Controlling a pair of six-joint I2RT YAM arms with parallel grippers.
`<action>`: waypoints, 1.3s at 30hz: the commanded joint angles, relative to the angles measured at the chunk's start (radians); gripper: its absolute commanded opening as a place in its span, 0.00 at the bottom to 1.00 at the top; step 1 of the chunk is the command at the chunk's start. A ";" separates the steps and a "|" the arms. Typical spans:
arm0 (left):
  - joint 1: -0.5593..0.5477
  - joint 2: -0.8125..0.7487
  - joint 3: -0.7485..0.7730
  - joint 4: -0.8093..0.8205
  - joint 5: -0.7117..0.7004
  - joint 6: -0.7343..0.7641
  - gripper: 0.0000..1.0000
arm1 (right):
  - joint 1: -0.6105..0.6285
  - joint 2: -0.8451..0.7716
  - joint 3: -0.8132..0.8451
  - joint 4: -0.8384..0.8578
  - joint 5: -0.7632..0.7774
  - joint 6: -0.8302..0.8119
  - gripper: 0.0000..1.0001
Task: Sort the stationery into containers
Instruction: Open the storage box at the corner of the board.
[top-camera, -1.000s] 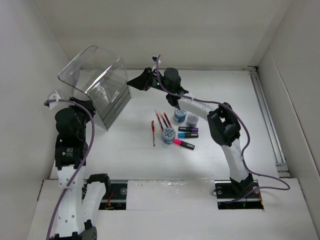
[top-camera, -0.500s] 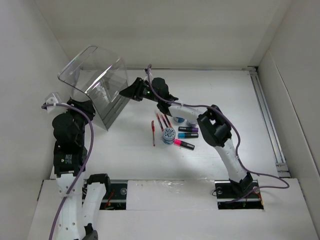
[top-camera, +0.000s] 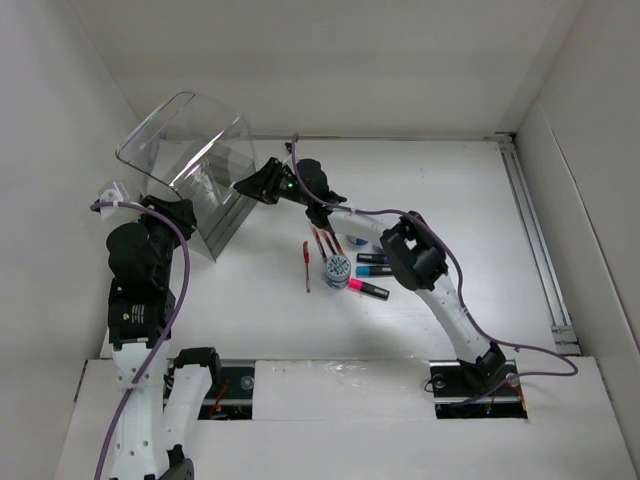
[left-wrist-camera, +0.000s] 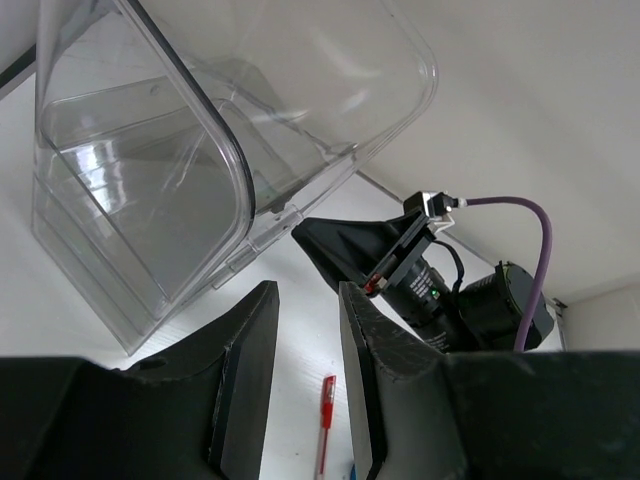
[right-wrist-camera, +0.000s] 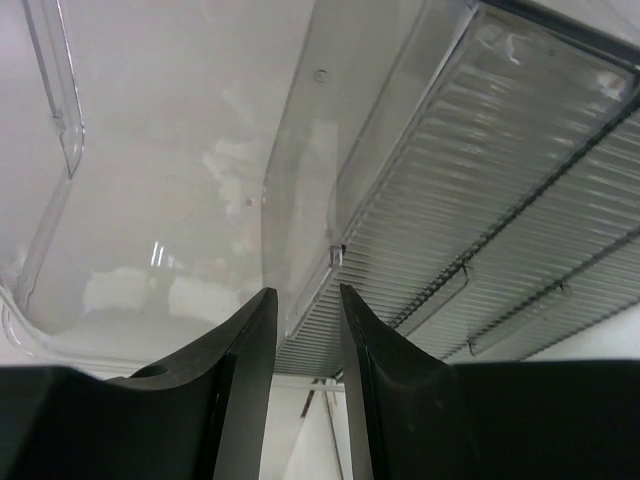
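Observation:
The clear acrylic box (top-camera: 190, 165) stands at the back left with its curved lid raised; it also fills the left wrist view (left-wrist-camera: 150, 190) and the right wrist view (right-wrist-camera: 470, 170). My right gripper (top-camera: 241, 184) (right-wrist-camera: 306, 292) is open, its tips just short of the box's ribbed drawer side, nothing between them. My left gripper (top-camera: 183, 212) (left-wrist-camera: 307, 290) is open and empty at the box's near left corner. Red pens (top-camera: 307, 266) (left-wrist-camera: 325, 425), a patterned tub (top-camera: 338, 268) and the pink marker (top-camera: 368, 289), blue marker (top-camera: 372, 270) and purple marker (top-camera: 373, 257) lie mid-table. A second tub (top-camera: 357, 241) is partly hidden by the right arm.
The right arm (top-camera: 410, 255) stretches across the table over the stationery pile. White walls close in the left side and the back. A rail (top-camera: 535, 230) runs along the table's right edge.
My right gripper has moved left and a little nearer, up to the box's side. The left arm has barely shifted.

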 joint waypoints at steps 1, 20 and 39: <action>-0.006 -0.003 0.002 0.050 0.019 0.013 0.28 | 0.011 0.029 0.071 0.043 -0.007 0.025 0.37; -0.006 -0.003 -0.007 0.050 0.019 0.013 0.28 | 0.011 0.078 0.122 0.080 -0.047 0.052 0.15; -0.006 -0.040 0.101 -0.024 0.018 0.013 0.29 | 0.020 -0.224 -0.162 0.304 -0.108 0.061 0.03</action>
